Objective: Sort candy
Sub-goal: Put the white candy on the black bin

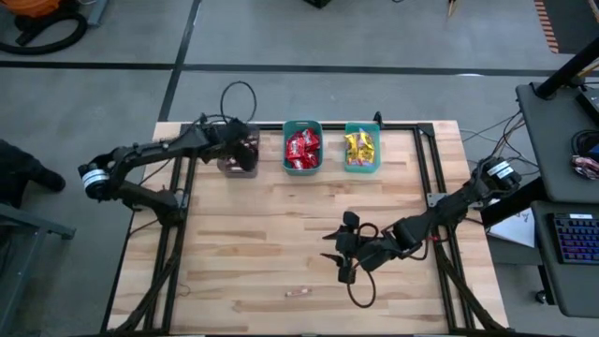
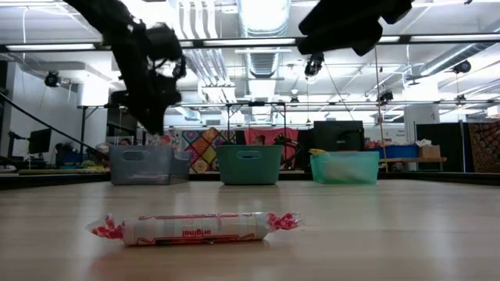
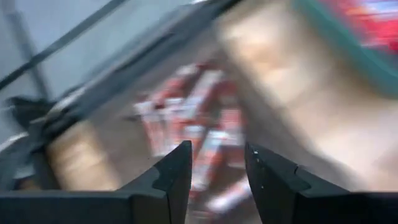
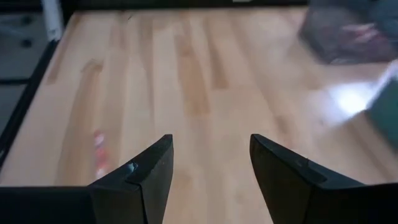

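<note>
Item: last stick candy (image 1: 296, 293), table's 6 o'clock. My right gripper (image 1: 343, 255) hovers wide, empty; should descend squarely. Left gripper (image 3: 214, 177), parted, over grey bin (image 1: 238, 157).

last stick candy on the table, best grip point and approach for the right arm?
Grip the stick candy across its thin middle, coming straight down, jaws straddling its long axis. It lies flat and alone on bare wood, twisted ends flimsy. The right gripper hovers open nearby.
</note>
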